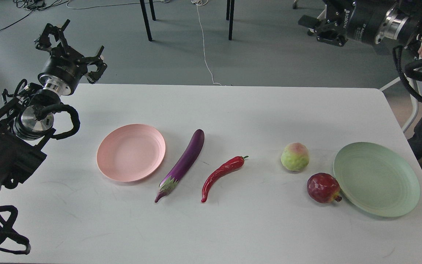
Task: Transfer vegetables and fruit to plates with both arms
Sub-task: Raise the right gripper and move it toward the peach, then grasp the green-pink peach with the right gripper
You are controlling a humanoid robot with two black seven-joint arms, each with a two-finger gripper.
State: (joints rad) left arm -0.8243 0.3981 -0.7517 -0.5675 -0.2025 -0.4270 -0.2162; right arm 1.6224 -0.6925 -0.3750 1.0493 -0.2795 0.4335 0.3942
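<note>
A pale pink plate (130, 152) lies left of centre on the white table. A purple eggplant (183, 163) lies right of it, then a red chili pepper (221, 175). A yellow-green fruit with a pink blush (295, 157) and a dark red pomegranate (323, 188) sit further right. The pomegranate touches the rim of a mint green plate (376, 179). My left gripper (71, 47) is open and empty, raised above the table's far left corner. My right gripper (319, 26) is open and empty, high beyond the table's far right edge, pointing left.
The white table (233, 227) ends at a far edge near the top third of the view. Grey floor with table legs (145, 20) and a white cable (204, 47) lies beyond. A chair and a person's dark clothing stand off the table's right side.
</note>
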